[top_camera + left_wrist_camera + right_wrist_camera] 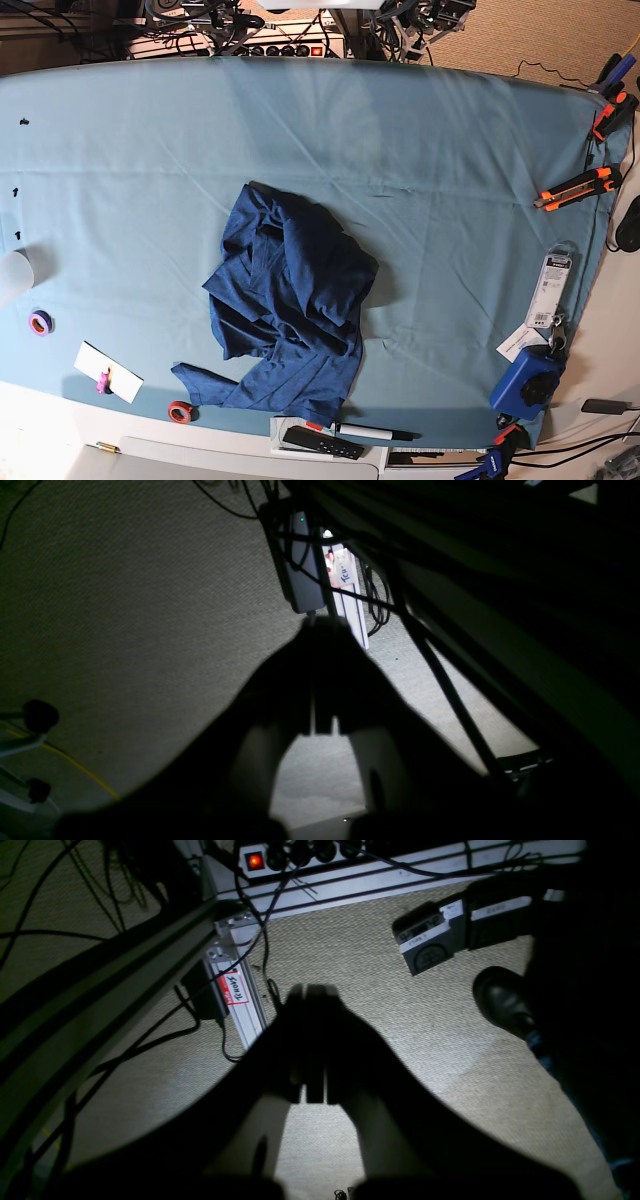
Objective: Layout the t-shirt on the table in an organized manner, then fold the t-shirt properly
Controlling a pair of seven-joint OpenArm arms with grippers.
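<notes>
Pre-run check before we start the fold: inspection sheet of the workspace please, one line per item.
Surface: table under a smooth teal cloth, mostly bare.
Job's things: t-shirt crumpled in a heap near the front middle, not laid out.
Clutter: tape rolls and, white card, marker, remote, orange utility knife, blue device, packaged item.
Grippers: left tool and right tool both shut, empty, hanging below table level over carpet; both show in part in the base view.
Cables: loose bundles around the frame and a power strip with its red switch lit.
Surroundings: a black shoe on the carpet near the right tool.
</notes>
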